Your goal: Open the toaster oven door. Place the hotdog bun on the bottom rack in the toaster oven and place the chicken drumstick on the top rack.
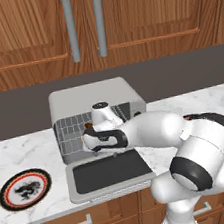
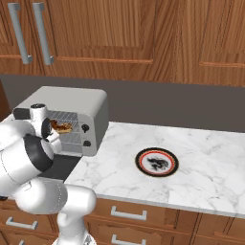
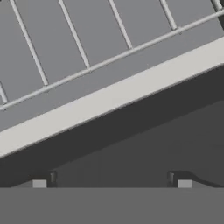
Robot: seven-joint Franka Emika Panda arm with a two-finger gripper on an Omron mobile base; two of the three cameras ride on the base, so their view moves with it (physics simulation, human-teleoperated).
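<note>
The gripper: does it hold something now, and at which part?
Nothing is held. The gripper stands open in front of the toaster oven, its fingertips wide apart with only the wire rack ahead.

We counted one toaster oven [image 1: 94, 94] on the counter, with one door [image 1: 110, 174] folded down flat in front of it; two small black knobs [image 2: 85, 135] sat on its right front strip; one browned piece of food [image 2: 61, 127] lay on a rack inside, though we could not tell which kind; two round red-and-black patterned plates [image 2: 156, 161] rested on the marble; two grey bar handles [image 1: 84, 24] hung on the upper cabinets; we saw one robot arm [image 1: 190, 148].
</note>
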